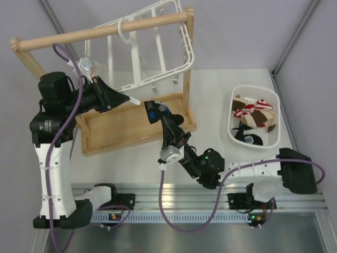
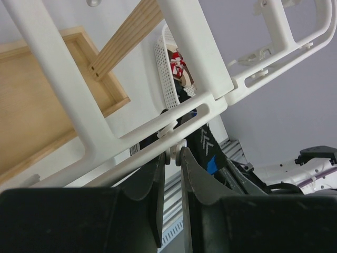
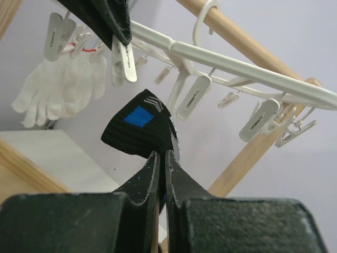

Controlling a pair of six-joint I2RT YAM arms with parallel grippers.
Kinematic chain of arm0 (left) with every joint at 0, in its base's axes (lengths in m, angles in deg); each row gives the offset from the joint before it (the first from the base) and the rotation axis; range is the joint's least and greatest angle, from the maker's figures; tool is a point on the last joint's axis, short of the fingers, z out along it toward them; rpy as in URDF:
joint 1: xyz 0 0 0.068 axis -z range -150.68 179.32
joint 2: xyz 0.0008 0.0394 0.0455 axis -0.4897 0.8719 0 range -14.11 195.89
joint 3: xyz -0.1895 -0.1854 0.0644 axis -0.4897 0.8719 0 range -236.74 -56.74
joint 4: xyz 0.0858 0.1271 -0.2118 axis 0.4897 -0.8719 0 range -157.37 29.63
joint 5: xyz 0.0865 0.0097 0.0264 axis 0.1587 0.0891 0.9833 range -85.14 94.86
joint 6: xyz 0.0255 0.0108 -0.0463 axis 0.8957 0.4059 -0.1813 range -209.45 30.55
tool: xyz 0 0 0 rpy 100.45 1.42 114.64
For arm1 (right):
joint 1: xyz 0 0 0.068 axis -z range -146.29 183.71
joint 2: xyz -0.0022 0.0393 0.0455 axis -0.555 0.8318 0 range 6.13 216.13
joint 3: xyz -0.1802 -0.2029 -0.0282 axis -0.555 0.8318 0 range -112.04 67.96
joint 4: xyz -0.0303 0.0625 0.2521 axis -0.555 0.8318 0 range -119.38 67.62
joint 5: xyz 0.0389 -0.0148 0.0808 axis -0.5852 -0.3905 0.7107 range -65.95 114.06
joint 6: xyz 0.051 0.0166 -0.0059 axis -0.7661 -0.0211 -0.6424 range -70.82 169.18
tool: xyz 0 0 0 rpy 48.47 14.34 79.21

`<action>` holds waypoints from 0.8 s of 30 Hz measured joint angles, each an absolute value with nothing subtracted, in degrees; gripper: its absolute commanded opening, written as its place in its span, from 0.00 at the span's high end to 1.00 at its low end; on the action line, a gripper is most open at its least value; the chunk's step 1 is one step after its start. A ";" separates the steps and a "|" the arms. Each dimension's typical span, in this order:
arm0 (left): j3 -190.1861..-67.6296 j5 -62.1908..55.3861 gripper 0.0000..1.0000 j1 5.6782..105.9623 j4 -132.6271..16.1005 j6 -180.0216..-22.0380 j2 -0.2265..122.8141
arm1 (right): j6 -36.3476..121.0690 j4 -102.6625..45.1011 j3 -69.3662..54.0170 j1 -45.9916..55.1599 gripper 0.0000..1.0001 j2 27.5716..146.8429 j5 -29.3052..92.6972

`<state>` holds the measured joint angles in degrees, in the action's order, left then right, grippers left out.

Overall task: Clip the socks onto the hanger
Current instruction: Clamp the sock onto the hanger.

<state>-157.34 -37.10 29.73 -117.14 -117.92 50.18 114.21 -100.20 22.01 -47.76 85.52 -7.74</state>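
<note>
sock [image 3: 138, 129]: black, blue patch, clamped in right tool [image 3: 159, 158], free end up | just below and right of clip [image 3: 125, 62] on hanger [image 1: 158, 42] lower rim | left tool [image 2: 174, 156] pinched on that clip | next: probably lift sock up-left into it

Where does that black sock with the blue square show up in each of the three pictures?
Top external: sock at centre, under the hanger's lower rim.
Left wrist: lower centre-right, behind the hanger rim.
Right wrist: centre, pinched in the right end effector, below the clip the left end effector holds.
Shared landmark: the white hanger.
</note>
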 measured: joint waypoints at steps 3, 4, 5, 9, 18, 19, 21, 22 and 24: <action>-157.34 -37.95 0.81 29.73 -116.86 -118.29 50.16 | 115.59 -101.27 23.29 -47.76 1.00 85.81 -6.38; -157.34 -38.12 0.81 29.73 -116.83 -118.36 50.16 | 115.78 -101.38 23.67 -47.76 1.00 85.89 -5.94; -157.31 -38.25 0.81 29.73 -116.79 -118.51 50.16 | 116.18 -101.71 24.04 -47.76 1.00 86.09 -5.35; -157.20 -39.08 0.81 29.68 -116.46 -118.81 50.18 | 117.47 -102.06 24.56 -47.76 1.00 87.36 -3.78; -156.70 -40.35 0.81 29.66 -115.92 -119.34 50.18 | 119.39 -102.28 24.56 -47.76 1.00 89.19 -1.55; -156.64 -40.44 0.81 29.66 -115.85 -119.34 50.18 | 119.65 -102.26 24.56 -47.76 1.00 89.28 -1.29; -156.50 -40.75 0.81 29.62 -115.74 -119.34 50.18 | 119.98 -102.28 24.56 -47.76 1.00 89.28 -0.89; -156.46 -40.81 0.81 29.57 -115.70 -119.32 50.18 | 120.13 -102.41 24.56 -47.74 1.00 89.28 -0.63; -156.44 -40.85 0.81 29.57 -115.68 -119.30 50.18 | 120.20 -102.41 24.56 -47.54 1.00 89.28 -0.04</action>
<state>-156.44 -40.85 29.57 -115.68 -119.30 50.18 120.20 -102.41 24.56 -47.54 89.28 -0.04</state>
